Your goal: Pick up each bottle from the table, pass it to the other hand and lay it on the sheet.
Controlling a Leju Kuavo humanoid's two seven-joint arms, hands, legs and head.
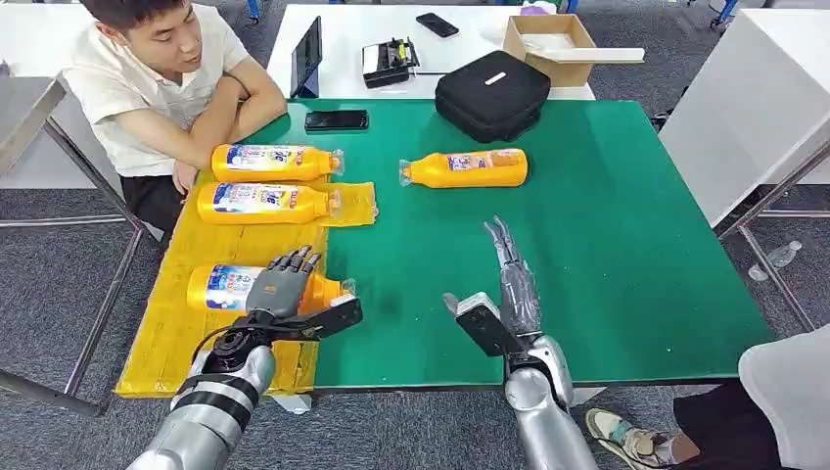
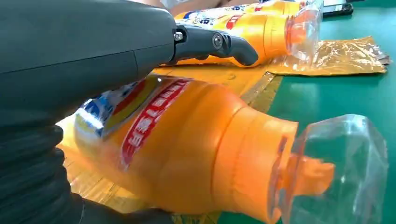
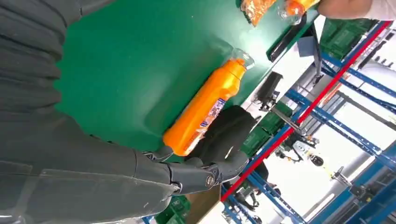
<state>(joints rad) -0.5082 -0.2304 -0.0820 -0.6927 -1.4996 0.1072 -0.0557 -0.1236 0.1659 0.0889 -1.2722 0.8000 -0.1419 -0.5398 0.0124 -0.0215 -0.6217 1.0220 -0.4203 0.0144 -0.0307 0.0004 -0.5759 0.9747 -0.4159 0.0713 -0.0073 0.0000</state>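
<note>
Left hand (image 1: 282, 284): lay over the nearest bottle (image 1: 220, 287) on the yellow sheet (image 1: 176, 338), fingers draped on it; grasp could not be confirmed. Right hand (image 1: 511, 269): released, fingers extended above green table (image 1: 607, 255). Fourth bottle (image 1: 465, 168): on table, far centre. Two bottles on sheet's far end.

Left robot hand (image 1: 282, 284) rests on a bottle (image 1: 223, 287) on the yellow sheet (image 1: 176, 333).
</note>
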